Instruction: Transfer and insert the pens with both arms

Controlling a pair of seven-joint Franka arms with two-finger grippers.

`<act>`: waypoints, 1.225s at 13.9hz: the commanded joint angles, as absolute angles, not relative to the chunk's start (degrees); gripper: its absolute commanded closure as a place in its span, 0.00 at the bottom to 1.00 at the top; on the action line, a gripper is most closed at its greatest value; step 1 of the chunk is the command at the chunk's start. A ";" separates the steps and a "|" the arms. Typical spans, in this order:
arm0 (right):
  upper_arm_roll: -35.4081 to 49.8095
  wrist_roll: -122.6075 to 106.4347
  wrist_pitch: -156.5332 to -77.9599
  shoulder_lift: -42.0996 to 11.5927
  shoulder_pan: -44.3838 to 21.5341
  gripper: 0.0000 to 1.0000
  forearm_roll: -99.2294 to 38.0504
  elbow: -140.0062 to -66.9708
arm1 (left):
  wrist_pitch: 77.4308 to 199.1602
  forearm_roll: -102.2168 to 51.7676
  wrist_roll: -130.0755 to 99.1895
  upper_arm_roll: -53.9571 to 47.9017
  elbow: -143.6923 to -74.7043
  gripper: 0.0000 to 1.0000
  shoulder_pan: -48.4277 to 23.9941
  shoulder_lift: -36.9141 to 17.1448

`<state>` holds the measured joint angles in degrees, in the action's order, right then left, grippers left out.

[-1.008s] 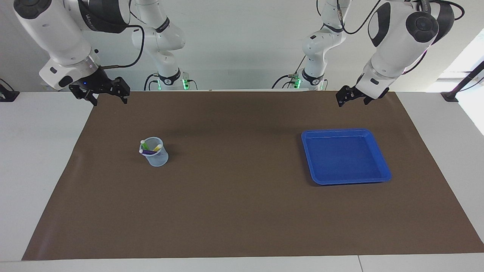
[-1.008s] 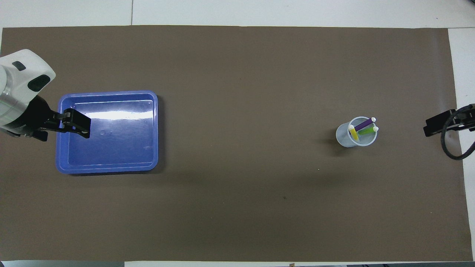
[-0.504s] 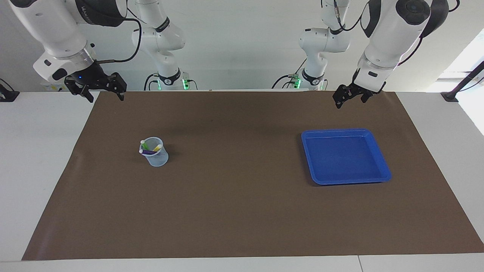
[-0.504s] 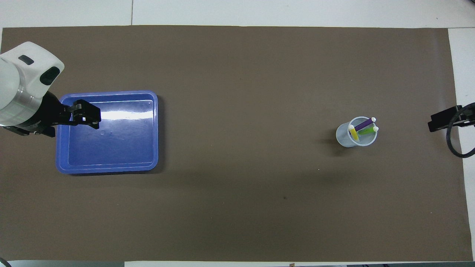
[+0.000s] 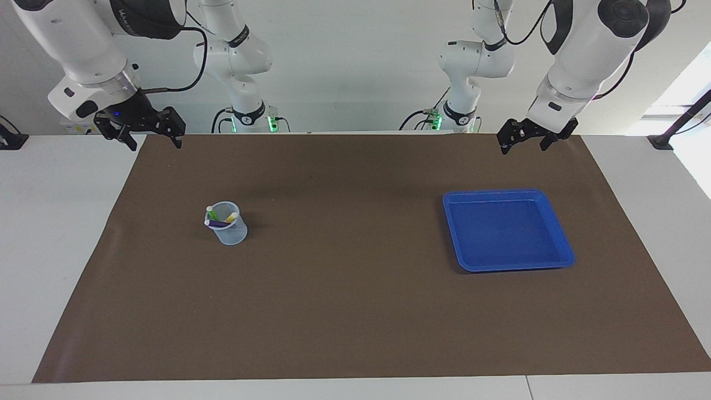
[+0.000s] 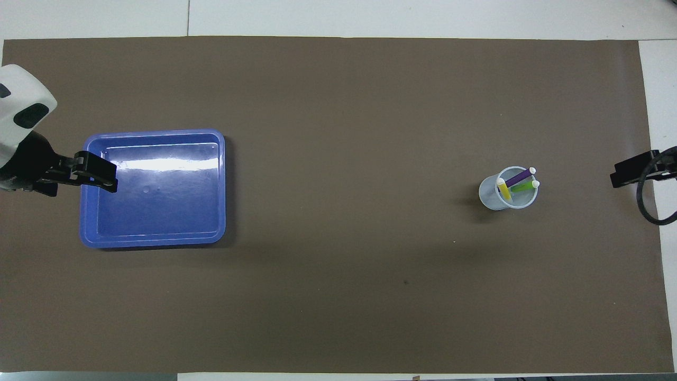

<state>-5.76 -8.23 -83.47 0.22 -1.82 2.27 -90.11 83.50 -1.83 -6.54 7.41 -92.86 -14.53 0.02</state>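
Three pens stand together in a clear cup (image 5: pixel 229 226) (image 6: pixel 506 191) on the brown mat toward the right arm's end: a yellow pen (image 6: pixel 503 189), a purple pen (image 6: pixel 518 177) and a green pen (image 6: pixel 524 186). My right gripper (image 5: pixel 155 143) (image 6: pixel 629 175) hangs open and empty over the middle of the mat's right end, well apart from the cup. My left gripper (image 5: pixel 524 148) (image 6: pixel 99 177) hangs open and empty over the middle of the mat's left end, above the blue tray's side.
An empty blue tray (image 5: pixel 508 193) (image 6: pixel 153 133) lies on the mat (image 5: pixel 355 311) toward the left arm's end. The green-lit bases of my two arms stand at the robots' end of the table. White table borders the mat.
The left gripper swung a little toward the table's middle, then back toward its own end and slightly up. The right gripper rose a little, then held still. Cup and pens unmoved.
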 commanded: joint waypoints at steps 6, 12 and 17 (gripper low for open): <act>-5.10 -7.47 -84.20 0.44 -1.14 0.00 1.85 -90.35 | 82.97 -3.25 -6.07 7.38 -91.67 0.00 -13.97 -0.79; -4.66 -7.47 -84.11 0.18 -1.14 0.00 1.76 -90.35 | 80.68 -3.52 -5.98 7.38 -90.09 0.00 -13.62 -0.35; -4.13 -6.33 -83.59 0.44 -1.58 0.00 1.76 -88.95 | 81.03 -3.43 -6.06 7.21 -90.09 0.00 -13.54 -0.18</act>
<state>-4.48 -7.46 -83.48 0.14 -1.89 2.27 -89.83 82.31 -3.01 -6.49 7.46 -90.98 -14.02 -0.38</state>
